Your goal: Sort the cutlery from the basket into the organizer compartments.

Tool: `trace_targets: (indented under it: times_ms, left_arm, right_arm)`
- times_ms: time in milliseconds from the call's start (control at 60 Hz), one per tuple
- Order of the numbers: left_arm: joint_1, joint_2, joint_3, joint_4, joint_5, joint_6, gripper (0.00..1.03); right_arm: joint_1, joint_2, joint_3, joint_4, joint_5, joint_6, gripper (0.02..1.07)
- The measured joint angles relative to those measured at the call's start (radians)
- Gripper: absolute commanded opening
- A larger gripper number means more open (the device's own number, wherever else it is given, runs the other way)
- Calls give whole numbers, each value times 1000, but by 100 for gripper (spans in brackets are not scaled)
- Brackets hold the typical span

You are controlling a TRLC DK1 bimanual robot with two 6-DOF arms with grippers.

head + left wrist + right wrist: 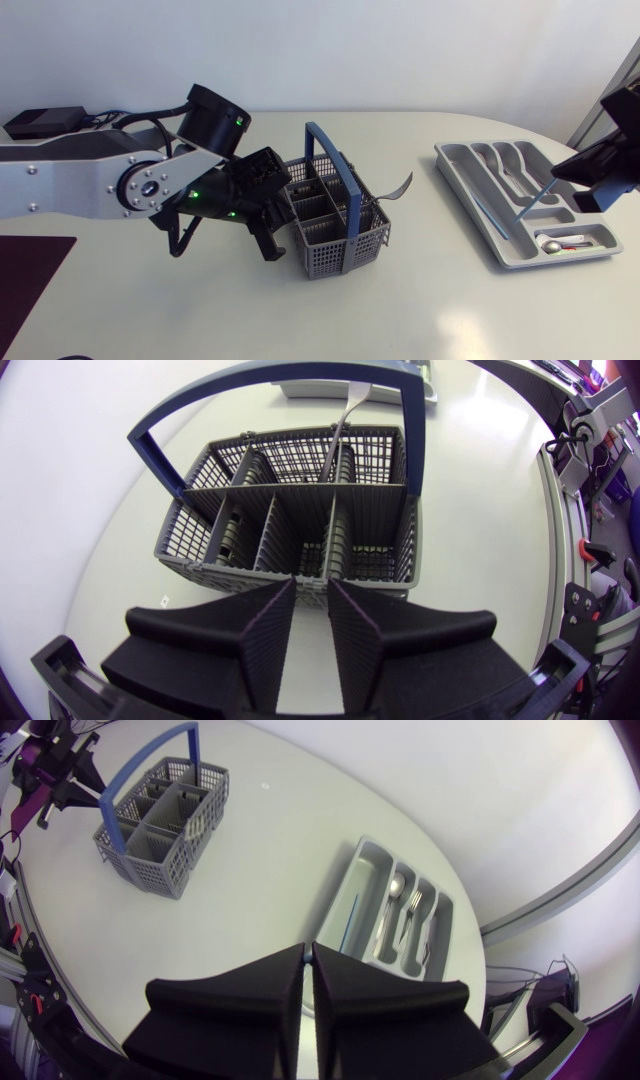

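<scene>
- Left gripper (305, 600) — jaws apart, empty, just beside basket (290, 460); fork (355, 400) in a far compartment.
- Right gripper (305, 948) — clamped on blue utensil (535, 200), above organizer (452, 158).

a fork (398, 187) stands in the basket (336, 251), well left of the organizer (470, 196).

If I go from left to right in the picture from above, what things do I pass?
left arm → basket → fork sticking out of the basket → tray
</scene>
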Motion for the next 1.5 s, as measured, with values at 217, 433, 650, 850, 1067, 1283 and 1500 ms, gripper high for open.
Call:
trace_targets:
  times_ms: [217, 433, 650, 850, 1067, 1283, 1500]
  left_arm:
    - [0, 0, 0, 0, 0, 0, 25]
    - [-2, -2, 0, 0, 0, 0, 25]
    - [-2, -2, 0, 0, 0, 0, 25]
    - [-2, -2, 0, 0, 0, 0, 25]
    - [-2, -1, 0, 0, 0, 0, 25]
    - [-2, -1, 0, 0, 0, 0, 25]
    - [-2, -1, 0, 0, 0, 0, 25]
  right_arm:
    - [-61, 207, 20, 33, 45, -15, 7]
    - [-61, 372, 65, 94, 50, -9, 7]
    - [-62, 542, 145, 132, 51, 46, 7]
    - [-71, 667, 241, 200, 49, 79, 7]
    - [-73, 776, 281, 306, 35, 139, 14]
    - [-74, 880, 289, 365, 51, 175, 20]
    - [-72, 934, 309, 413, 71, 186, 30]
